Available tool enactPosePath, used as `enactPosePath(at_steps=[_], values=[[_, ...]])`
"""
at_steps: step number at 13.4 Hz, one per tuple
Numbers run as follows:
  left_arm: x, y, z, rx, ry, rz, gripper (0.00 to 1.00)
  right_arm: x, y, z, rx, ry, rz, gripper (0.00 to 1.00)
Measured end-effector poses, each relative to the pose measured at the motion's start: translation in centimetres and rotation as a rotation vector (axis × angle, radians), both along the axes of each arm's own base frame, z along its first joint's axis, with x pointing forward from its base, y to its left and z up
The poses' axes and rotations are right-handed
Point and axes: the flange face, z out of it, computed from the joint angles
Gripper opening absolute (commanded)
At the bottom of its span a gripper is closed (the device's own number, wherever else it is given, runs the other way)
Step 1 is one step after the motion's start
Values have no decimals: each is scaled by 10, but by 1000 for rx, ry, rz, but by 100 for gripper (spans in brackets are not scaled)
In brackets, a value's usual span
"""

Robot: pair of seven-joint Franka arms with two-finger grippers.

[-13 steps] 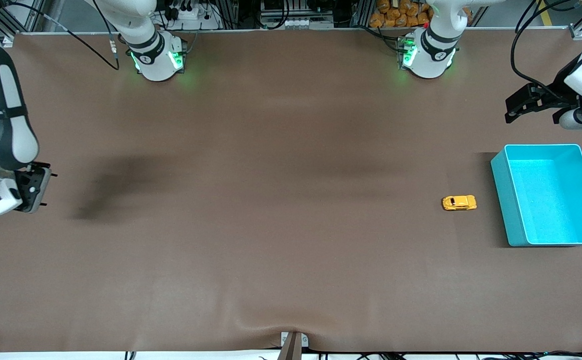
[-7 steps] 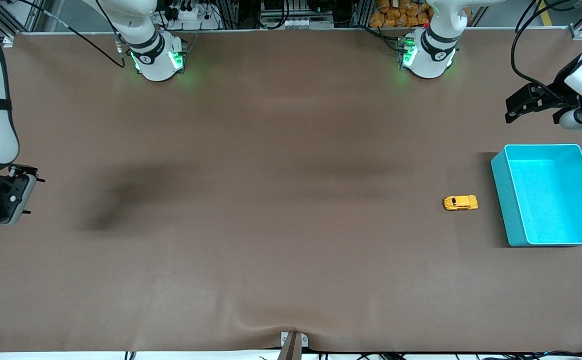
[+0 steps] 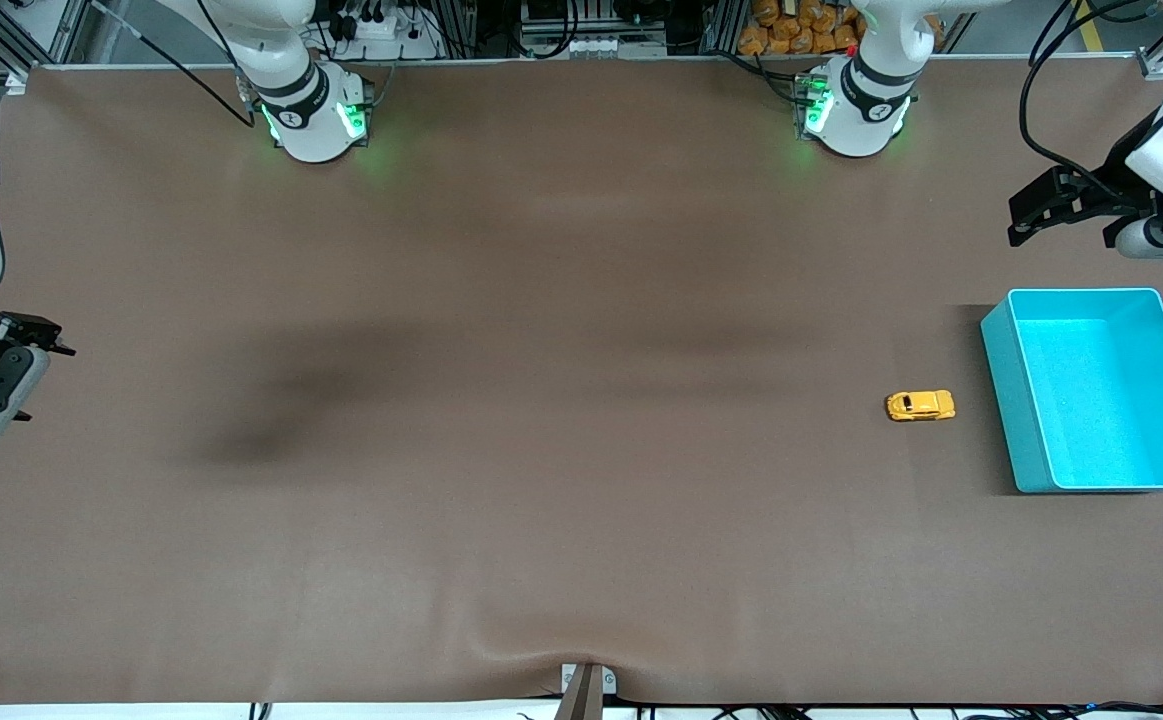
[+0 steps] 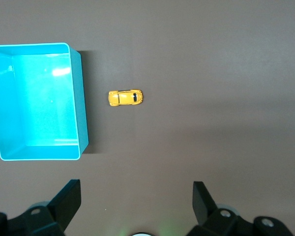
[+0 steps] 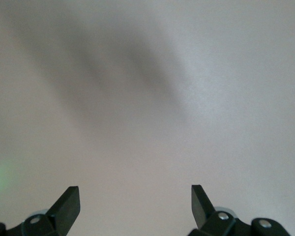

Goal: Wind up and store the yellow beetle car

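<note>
The yellow beetle car [image 3: 920, 405] stands on the brown table, beside the turquoise bin [image 3: 1003, 400], on the side of the bin toward the right arm's end. The bin is empty. In the left wrist view the car [image 4: 125, 98] lies beside the bin [image 4: 81, 98]. My left gripper [image 3: 1019, 222] hangs open and empty in the air over the table at the left arm's end, off the bin's edge that faces the bases; its own view shows the jaws wide apart [image 4: 136, 196]. My right gripper [image 3: 36, 335] is open and empty at the right arm's end, over bare table [image 5: 135, 201].
A brown cloth covers the table [image 3: 541, 400]. The two arm bases [image 3: 316, 115] [image 3: 856, 110] stand along its edge farthest from the front camera. A small bracket [image 3: 586, 685] sits at the edge nearest that camera.
My right arm has swung outward toward its end of the table, and its hand now sits partly out of the front view. The car, the bin and my left arm have not moved.
</note>
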Motion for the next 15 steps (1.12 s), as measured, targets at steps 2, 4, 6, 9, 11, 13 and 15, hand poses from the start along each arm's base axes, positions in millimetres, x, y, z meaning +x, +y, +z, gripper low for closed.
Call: enactPosePath(at_steps=[2, 4, 6, 9, 11, 13, 15], values=[[0, 0, 0, 0, 0, 1, 100, -4, 11, 23, 3, -25, -117, 100], [0, 0, 0, 0, 0, 1, 100, -8, 15, 41, 8, -34, -207, 100], [0, 0, 0, 0, 0, 1, 100, -9, 17, 56, 9, -47, -301, 100], [0, 0, 0, 0, 0, 1, 100, -9, 21, 71, 23, -74, -431, 100], [0, 1, 0, 0, 0, 2, 100, -13, 27, 83, 14, -83, -525, 100], [0, 2, 0, 0, 0, 3, 100, -17, 36, 96, 7, -81, -563, 100], [0, 2, 0, 0, 1, 3, 100, -20, 40, 103, 5, -77, -570, 100]])
